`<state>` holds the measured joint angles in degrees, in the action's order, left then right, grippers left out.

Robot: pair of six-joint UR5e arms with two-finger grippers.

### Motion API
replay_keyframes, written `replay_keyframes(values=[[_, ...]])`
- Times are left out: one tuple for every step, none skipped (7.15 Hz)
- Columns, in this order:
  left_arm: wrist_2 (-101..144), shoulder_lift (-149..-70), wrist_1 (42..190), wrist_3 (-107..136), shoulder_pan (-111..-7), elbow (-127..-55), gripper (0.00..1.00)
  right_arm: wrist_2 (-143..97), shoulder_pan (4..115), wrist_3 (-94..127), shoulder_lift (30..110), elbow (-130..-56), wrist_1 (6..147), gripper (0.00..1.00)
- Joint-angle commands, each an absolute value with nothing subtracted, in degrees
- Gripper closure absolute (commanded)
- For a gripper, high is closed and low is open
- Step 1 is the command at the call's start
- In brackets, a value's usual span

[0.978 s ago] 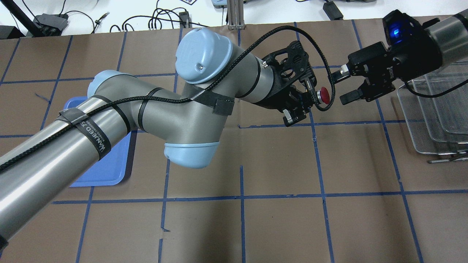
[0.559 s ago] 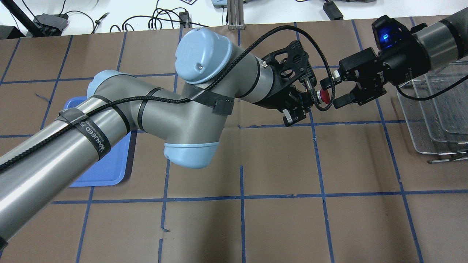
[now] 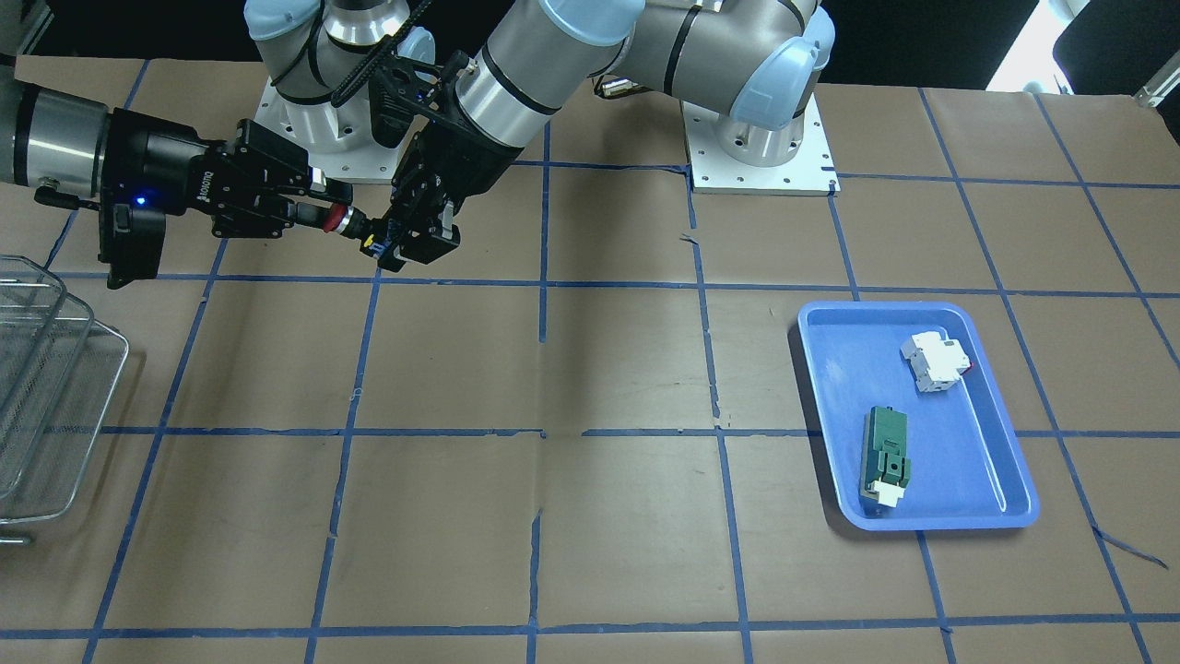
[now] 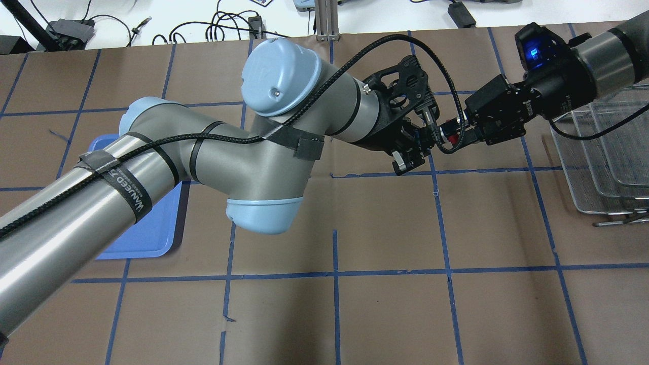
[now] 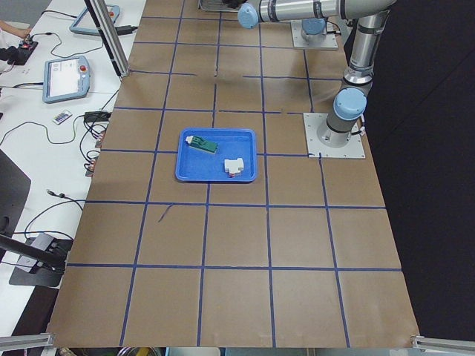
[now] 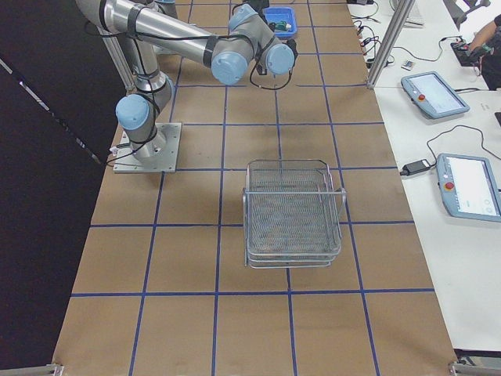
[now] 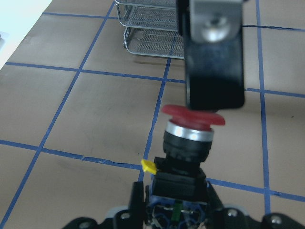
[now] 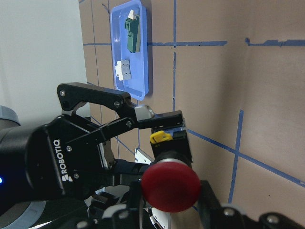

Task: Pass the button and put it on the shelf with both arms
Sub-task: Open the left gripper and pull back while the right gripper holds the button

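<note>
Front view: right gripper is closing around the red cap of the button, left gripper clamps its black base, held in midair

Overhead: right jaws were spread 0.6 s ago, now closing on the cap

Left wrist: right finger touches the cap

Only the left arm grips it so far; likely left lets go next, then on to the wire shelf

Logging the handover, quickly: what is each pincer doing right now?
Left pincer: closed on the black body of the button.
Right pincer: closing on the same button's red cap.
</note>
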<state>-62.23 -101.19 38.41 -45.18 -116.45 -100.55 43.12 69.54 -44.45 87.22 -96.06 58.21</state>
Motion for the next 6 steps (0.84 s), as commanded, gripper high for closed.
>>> replay_keyframes(values=[[-62.2,-101.2,38.4,-45.2,-116.5,-100.5,1.00,42.9,69.5,-44.4,87.2,-96.1,58.1,1.00],[-62.4,-101.1,38.4,-45.2,-116.5,-100.5,0.42,42.9,69.5,-44.4,87.0,-96.0,58.1,1.00],[-62.5,-101.0,38.4,-45.1,-116.5,-100.5,0.00,42.9,69.5,-44.4,87.0,-96.0,58.0,1.00],[-62.5,-100.8,38.4,-44.9,-116.5,-100.5,0.00,43.0,69.5,-44.4,87.0,-96.0,58.0,1.00],[-62.6,-100.6,38.4,-44.9,-116.5,-100.5,0.00,43.3,69.5,-44.4,87.1,-95.9,58.1,1.00],[-62.8,-100.4,38.6,-44.9,-116.2,-100.5,0.00,43.9,69.5,-44.3,87.3,-94.9,58.4,1.00]])
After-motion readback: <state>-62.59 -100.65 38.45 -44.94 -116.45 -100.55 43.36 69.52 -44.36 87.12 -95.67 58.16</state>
